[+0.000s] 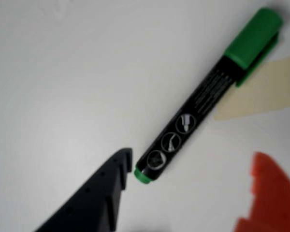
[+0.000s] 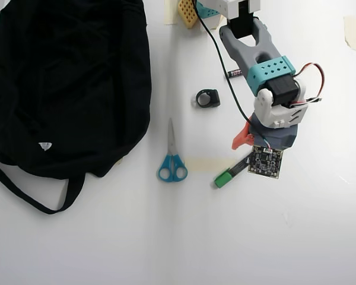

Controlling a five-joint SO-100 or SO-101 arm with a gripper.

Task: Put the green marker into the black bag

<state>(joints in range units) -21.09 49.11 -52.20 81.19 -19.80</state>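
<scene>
The green marker [image 1: 193,104] lies flat on the white table, with its black barrel diagonal and its green cap at the upper right of the wrist view. In the overhead view the green marker [image 2: 231,173] lies right of centre. My gripper [image 1: 193,162] is open just above it. The black finger [image 1: 99,198] is beside the marker's small green end and the orange finger [image 1: 270,193] stands apart on the other side. In the overhead view my gripper [image 2: 249,153] is mostly hidden under the wrist. The black bag [image 2: 65,77] lies at the far left, well apart.
Blue-handled scissors [image 2: 172,160] lie between bag and marker. A small black ring-shaped object [image 2: 207,98] and a small black battery [image 2: 234,73] lie near the arm. A beige tape strip [image 2: 204,163] sits under the marker's cap and also shows in the wrist view [image 1: 266,92].
</scene>
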